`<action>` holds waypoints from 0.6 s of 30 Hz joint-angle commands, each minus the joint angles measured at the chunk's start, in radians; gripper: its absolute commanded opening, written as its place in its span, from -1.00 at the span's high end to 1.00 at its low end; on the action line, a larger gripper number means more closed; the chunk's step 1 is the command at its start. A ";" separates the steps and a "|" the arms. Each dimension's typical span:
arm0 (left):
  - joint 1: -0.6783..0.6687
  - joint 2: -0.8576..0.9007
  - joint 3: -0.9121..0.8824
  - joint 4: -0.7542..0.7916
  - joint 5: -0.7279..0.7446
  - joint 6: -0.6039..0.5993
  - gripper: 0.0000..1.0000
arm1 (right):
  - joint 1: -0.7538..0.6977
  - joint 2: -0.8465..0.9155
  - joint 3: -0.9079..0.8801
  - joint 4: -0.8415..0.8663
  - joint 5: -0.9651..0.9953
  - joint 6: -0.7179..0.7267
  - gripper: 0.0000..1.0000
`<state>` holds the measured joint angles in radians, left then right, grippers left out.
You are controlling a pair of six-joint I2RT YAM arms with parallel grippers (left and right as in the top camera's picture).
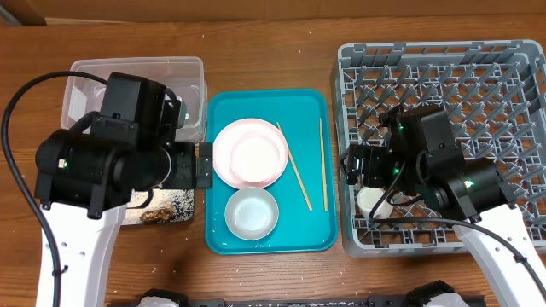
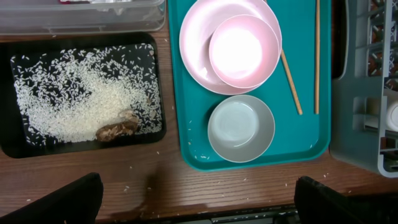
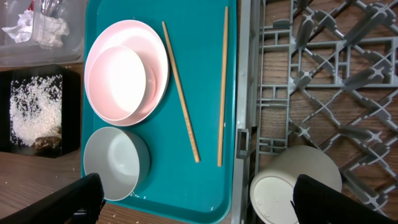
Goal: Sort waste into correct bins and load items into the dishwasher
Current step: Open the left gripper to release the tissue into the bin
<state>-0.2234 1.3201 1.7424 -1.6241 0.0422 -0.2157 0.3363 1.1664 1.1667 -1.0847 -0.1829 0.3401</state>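
Note:
The black tray (image 2: 18, 142) holds loose rice (image 2: 68, 99) and a brown scrap (image 2: 117, 129). The clear tub (image 2: 81, 22) behind it holds a white tissue (image 3: 56, 26) and a red wrapper. On the teal tray (image 1: 316, 230) lie stacked pink plates (image 1: 249, 153), a small bowl (image 1: 252, 213) and two chopsticks (image 3: 180, 93). A white cup (image 3: 292, 186) lies on its side in the grey dish rack (image 1: 478, 85). My left gripper (image 2: 199, 190) is open and empty above the trays. My right gripper (image 3: 199, 186) is open and empty, straddling the rack's left wall beside the cup.
Stray rice grains lie on the wooden table (image 2: 155, 180) in front of the black tray. The rack's pegs and wall (image 3: 245, 93) rise right next to the teal tray. The left arm's body (image 1: 102, 162) covers most of the black tray from above.

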 commanded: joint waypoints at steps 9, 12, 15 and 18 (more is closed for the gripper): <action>0.007 -0.242 -0.061 0.120 -0.092 0.050 -1.00 | 0.005 -0.005 0.018 0.005 0.002 -0.003 -1.00; 0.026 -0.353 -0.214 0.369 -0.087 0.133 -1.00 | 0.005 -0.005 0.018 0.005 0.002 -0.003 -1.00; 0.032 -0.495 -0.434 0.624 -0.073 0.168 -1.00 | 0.005 -0.005 0.018 0.005 0.002 -0.003 -1.00; 0.050 -0.636 -0.639 0.802 -0.067 0.167 -1.00 | 0.005 -0.005 0.018 0.006 0.002 -0.003 -1.00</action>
<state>-0.1921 0.7822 1.2480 -0.8944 -0.0189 -0.0952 0.3367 1.1664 1.1667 -1.0847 -0.1833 0.3397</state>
